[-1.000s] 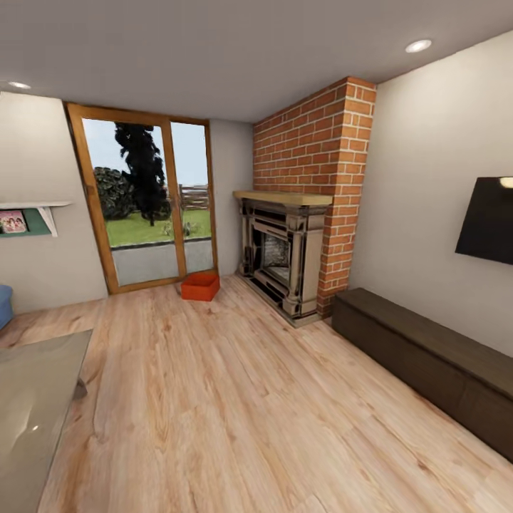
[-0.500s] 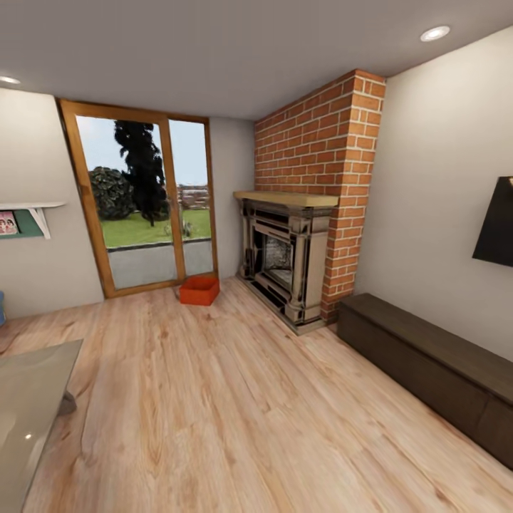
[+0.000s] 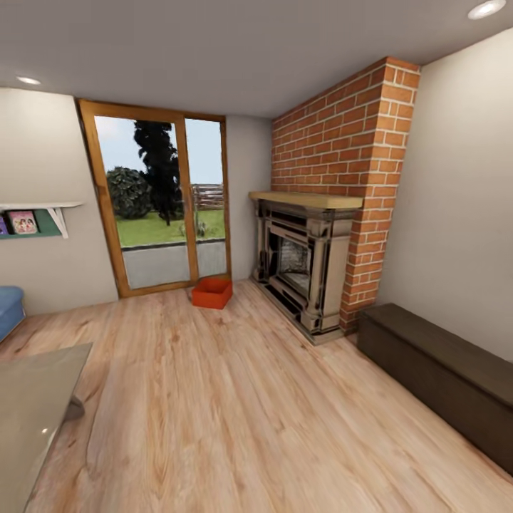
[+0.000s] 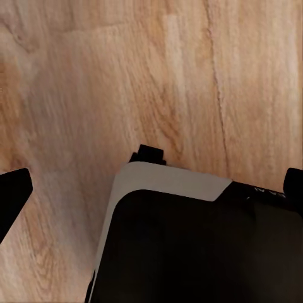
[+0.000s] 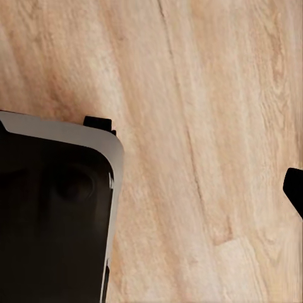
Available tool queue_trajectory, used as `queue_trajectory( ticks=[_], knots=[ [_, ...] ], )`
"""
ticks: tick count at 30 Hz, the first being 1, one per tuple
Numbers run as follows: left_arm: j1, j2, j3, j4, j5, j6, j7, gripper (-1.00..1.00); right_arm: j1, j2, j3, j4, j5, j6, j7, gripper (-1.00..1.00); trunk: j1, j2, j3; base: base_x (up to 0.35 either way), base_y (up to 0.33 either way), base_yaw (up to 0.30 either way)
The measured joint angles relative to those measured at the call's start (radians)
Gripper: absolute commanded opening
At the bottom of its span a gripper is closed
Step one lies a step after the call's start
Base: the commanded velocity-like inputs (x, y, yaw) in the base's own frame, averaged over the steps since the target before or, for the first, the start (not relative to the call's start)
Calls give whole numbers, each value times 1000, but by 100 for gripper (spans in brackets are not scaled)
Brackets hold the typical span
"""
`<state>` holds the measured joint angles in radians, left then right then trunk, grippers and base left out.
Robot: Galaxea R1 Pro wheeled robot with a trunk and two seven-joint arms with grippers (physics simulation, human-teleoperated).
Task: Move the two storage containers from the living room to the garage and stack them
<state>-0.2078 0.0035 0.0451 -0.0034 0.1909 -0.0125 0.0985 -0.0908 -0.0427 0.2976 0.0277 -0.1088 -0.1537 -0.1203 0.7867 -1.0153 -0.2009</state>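
Note:
One red-orange open-top storage container sits on the pale wood floor of the living room, in front of the glass patio door and left of the fireplace, far ahead of me. In the left wrist view my left gripper hangs open over the planks, its black fingertips at opposite edges with nothing between them. In the right wrist view my right gripper also hangs over the floor, one black fingertip showing at the edge, nothing held.
A red-brick fireplace stands at the right, with a long low dark cabinet along the right wall. A glass table and blue seat lie at the left. My dark base shows below both wrists.
The whole head view has shifted: the camera moved, the black TV has slid out at the right and the fireplace looks nearer. The container lies where it was.

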Motion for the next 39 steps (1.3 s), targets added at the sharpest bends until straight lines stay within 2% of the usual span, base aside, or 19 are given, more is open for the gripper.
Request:
queue_trajectory(
  ticks=[17, 39],
  knots=[
    [0, 0, 0, 0, 0, 0, 0, 100, 0, -1, -1, 0, -2, -3, 0, 100, 0, 0, 0, 322, 0, 257],
    [0, 1, 0, 1, 1, 10, 0, 100, 0, 6, 1, 0, 0, 6, 10, 100, 0, 0, 0, 322, 0, 20]
  ],
)
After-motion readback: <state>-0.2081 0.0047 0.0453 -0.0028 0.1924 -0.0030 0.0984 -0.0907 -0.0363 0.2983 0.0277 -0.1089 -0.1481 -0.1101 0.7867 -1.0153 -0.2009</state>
